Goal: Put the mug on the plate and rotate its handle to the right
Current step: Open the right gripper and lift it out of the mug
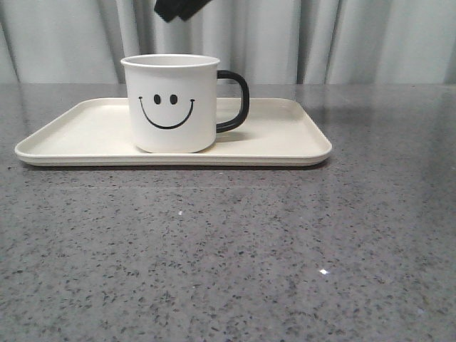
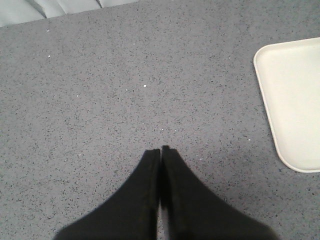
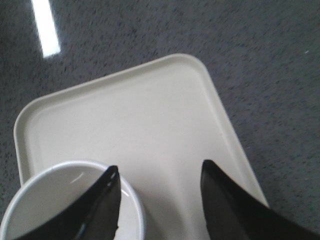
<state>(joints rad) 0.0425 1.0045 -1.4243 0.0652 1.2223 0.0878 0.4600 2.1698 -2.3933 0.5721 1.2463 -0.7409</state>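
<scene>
The white mug [image 1: 172, 103] with its black smiley face stands upright on the cream plate [image 1: 285, 151], left of the plate's middle. Its black handle [image 1: 236, 101] points to the right. In the right wrist view my right gripper [image 3: 160, 167] hangs open above the mug [image 3: 55, 200]. One finger is over the cup's inside and the other over the bare plate [image 3: 150, 115], and neither holds anything. A black part of that arm [image 1: 182, 8] shows above the mug at the top edge. My left gripper [image 2: 161, 149] is shut and empty over the table, with a corner of the plate [image 2: 292, 100] off to one side.
The grey speckled table [image 1: 228, 249] stretches in front of the plate. Pale curtains [image 1: 356, 35] hang behind the table's far edge. A bright strip of reflected light [image 3: 46, 27] lies on the table beyond the plate.
</scene>
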